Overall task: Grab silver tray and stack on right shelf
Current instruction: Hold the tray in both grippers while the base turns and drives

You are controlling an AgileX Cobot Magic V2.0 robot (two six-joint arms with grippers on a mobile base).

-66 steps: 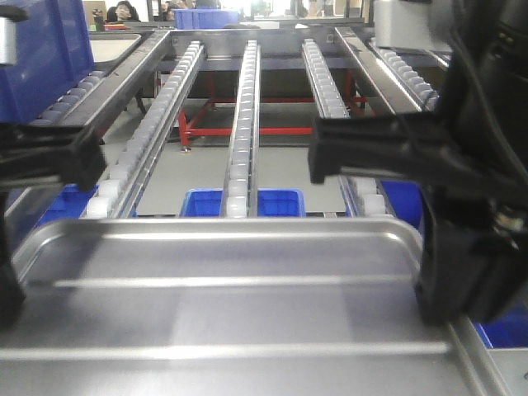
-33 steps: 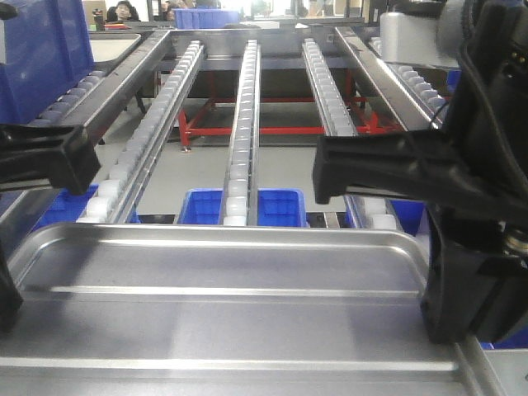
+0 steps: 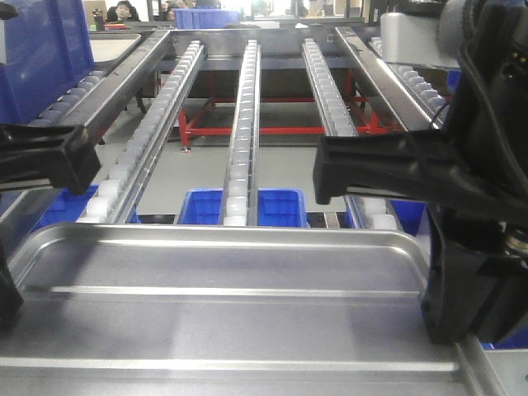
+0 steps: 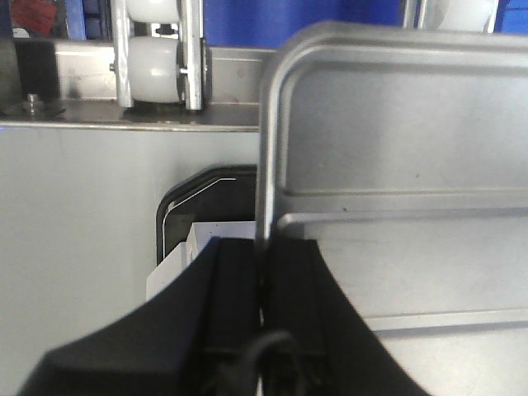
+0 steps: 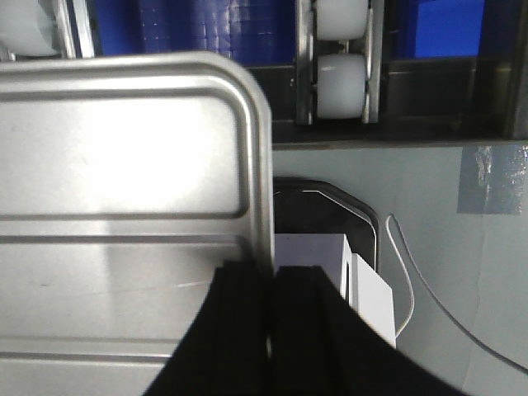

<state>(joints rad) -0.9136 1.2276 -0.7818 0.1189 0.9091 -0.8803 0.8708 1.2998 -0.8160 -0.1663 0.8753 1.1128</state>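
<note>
Left tool (image 4: 262,266): clamped on silver tray (image 3: 223,322) left rim
Right tool (image 5: 271,285): clamped on its right rim
Right shelf (image 3: 241,124): just beyond tray

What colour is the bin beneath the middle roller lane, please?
The bin is blue, and it shows best in the exterior front-facing view.

Reads as a factory or warehouse floor. Told by the steel flow-rack shelf (image 3: 243,124) with long lanes of white roller wheels running far into the scene, blue plastic bins (image 3: 280,206) stowed beneath its near end, a bigger blue bin (image 3: 41,49) at the left, and a red steel frame (image 3: 210,129) on bare grey floor (image 3: 194,173). Far back, a person (image 3: 125,10) near another blue crate (image 3: 206,16).
</note>
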